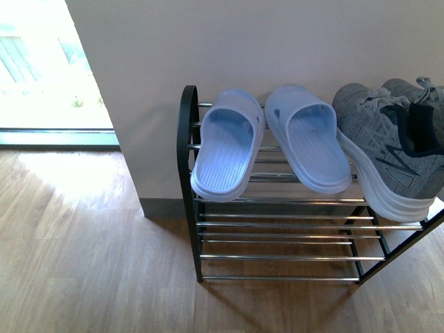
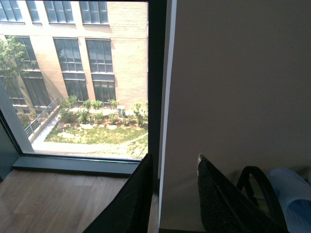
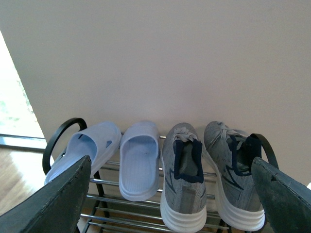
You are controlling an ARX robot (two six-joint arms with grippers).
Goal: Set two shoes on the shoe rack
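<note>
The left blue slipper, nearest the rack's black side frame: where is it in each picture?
Front view: left slipper, upper centre, beside the black frame.
Left wrist view: only a pale blue edge at lower right, probably that slipper.
Right wrist view: lower left.
Shared landmark: the frame's rounded top.

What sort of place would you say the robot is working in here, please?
Probably an indoor entryway or hallway: a shoe rack holding slippers and sneakers stands against a plain wall on wood flooring, beside a large window.

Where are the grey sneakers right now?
The grey sneakers sit side by side on the shoe rack's top tier, at its right end in the front view, next to the light blue slippers.
</note>
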